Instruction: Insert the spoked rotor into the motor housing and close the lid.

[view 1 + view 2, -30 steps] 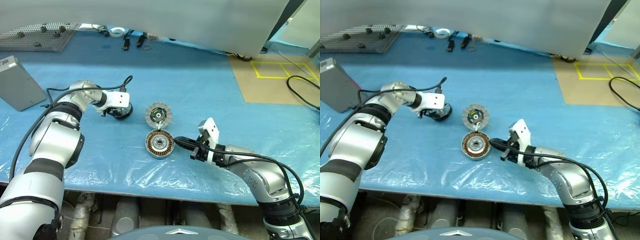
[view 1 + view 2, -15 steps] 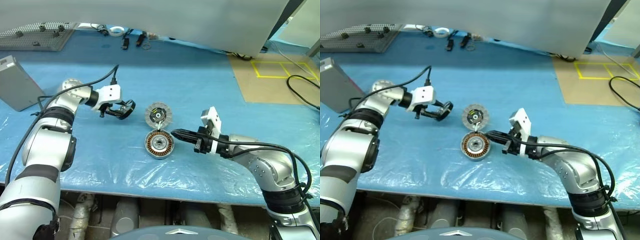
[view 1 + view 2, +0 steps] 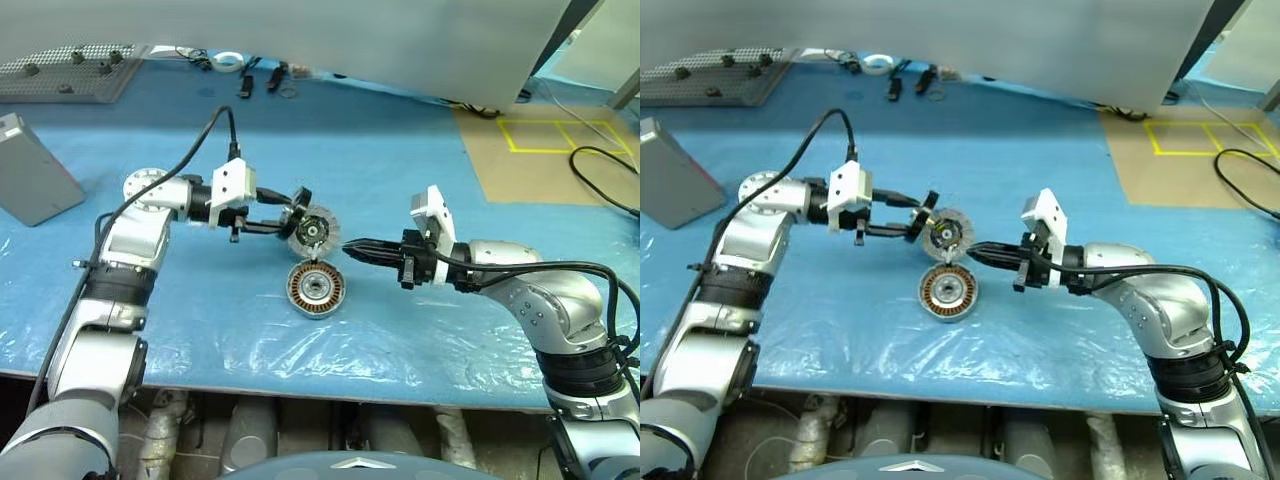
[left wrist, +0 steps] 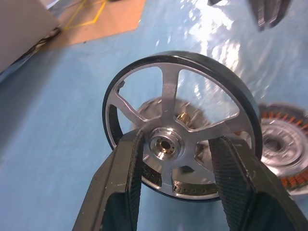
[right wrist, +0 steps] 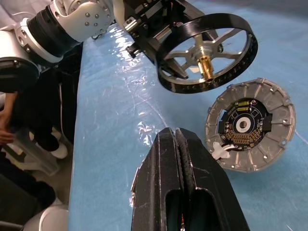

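My left gripper (image 3: 284,213) is shut on the spoked rotor (image 4: 166,144), a dark-rimmed wheel with silvery spokes and a brass hub pin. It holds the rotor in the air by the spokes, one finger on each side of the hub. The rotor (image 3: 297,208) hangs edge-on just above the lid (image 3: 320,232), which lies ribbed face up with its black centre showing. The motor housing (image 3: 316,288), with its copper windings, rests on the sheet nearer to me. My right gripper (image 3: 350,247) is shut and empty. It points left, above the sheet, just right of the lid and housing.
A blue plastic sheet (image 3: 400,160) covers the table. A grey rectangular box (image 3: 30,170) stands at the far left, and a perforated plate (image 3: 70,72) lies behind it. Small tools (image 3: 250,78) lie at the back. A brown board with yellow tape (image 3: 545,150) and a cable are at the right.
My left gripper lifted the rotor off the sheet and carried it right, over the lid. My right gripper rose a little and now points more level.
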Controlling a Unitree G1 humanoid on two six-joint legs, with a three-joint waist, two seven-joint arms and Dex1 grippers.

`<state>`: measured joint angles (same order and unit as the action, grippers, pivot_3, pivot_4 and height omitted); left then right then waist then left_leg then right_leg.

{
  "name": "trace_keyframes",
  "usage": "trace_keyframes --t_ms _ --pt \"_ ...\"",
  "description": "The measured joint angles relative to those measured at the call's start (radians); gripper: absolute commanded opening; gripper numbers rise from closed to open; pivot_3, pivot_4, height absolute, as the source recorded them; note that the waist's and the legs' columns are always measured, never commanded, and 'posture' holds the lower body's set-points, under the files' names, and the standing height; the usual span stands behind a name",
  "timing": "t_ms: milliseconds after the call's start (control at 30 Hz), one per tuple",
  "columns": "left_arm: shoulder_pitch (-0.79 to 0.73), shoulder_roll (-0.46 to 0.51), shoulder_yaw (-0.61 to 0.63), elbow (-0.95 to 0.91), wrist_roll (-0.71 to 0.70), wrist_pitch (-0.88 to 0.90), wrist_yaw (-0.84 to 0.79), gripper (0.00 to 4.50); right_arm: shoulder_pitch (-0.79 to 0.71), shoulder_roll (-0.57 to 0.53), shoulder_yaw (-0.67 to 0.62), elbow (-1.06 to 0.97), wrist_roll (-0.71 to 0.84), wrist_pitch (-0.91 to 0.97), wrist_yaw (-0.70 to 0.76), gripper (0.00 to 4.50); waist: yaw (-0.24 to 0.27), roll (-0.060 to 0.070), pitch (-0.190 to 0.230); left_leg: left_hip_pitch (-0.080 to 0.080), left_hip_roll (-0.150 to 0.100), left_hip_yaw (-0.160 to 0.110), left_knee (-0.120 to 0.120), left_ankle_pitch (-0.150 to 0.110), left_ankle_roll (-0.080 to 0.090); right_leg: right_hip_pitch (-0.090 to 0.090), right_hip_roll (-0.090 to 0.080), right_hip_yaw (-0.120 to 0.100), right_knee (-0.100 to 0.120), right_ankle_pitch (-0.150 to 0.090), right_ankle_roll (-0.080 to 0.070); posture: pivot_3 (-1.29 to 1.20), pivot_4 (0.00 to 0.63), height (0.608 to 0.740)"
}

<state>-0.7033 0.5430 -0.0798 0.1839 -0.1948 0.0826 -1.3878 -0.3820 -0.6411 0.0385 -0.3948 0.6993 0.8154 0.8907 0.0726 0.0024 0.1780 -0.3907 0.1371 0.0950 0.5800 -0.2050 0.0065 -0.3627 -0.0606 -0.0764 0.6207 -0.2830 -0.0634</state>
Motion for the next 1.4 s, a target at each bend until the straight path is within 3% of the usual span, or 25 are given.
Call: trace_keyframes --t_ms 133,333,633,1400 --pt "0.092 0.02 -0.028 -0.157 -0.041 0.085 0.008 1.76 0.002 -0.042 0.0 0.0 0.0 -0.007 0.045 0.0 -0.003 0.0 0.0 0.0 0.0 0.0 0.001 0.0 0.0 0.0 0.0 0.0 0.0 0.0 0.0 0.0 0.15 0.74" --pt "0.121 0.026 -0.084 -0.199 -0.035 0.114 0.04 1.76 0.031 -0.063 0.0 -0.002 -0.002 -0.013 0.068 0.0 -0.001 0.0 0.0 0.0 0.0 0.0 0.002 0.001 0.002 0.0 0.0 0.0 0.001 0.0 -0.001 0.0 0.15 0.74" --pt "0.156 0.082 -0.147 -0.161 0.038 0.019 0.041 1.76 0.071 -0.062 0.026 -0.007 -0.036 -0.031 0.067 0.0 -0.003 0.001 0.0 0.0 0.001 0.001 0.002 0.001 0.002 -0.001 0.001 0.001 0.002 -0.001 -0.002 0.0 0.15 0.74" --pt "0.115 0.062 -0.227 -0.104 0.097 -0.09 0.041 1.76 0.083 -0.024 0.056 -0.007 -0.065 -0.041 0.023 0.0 -0.003 0.001 -0.001 0.0 0.001 0.001 0.002 0.001 0.002 -0.001 0.0 0.001 0.003 -0.001 -0.003 0.0 0.15 0.74"
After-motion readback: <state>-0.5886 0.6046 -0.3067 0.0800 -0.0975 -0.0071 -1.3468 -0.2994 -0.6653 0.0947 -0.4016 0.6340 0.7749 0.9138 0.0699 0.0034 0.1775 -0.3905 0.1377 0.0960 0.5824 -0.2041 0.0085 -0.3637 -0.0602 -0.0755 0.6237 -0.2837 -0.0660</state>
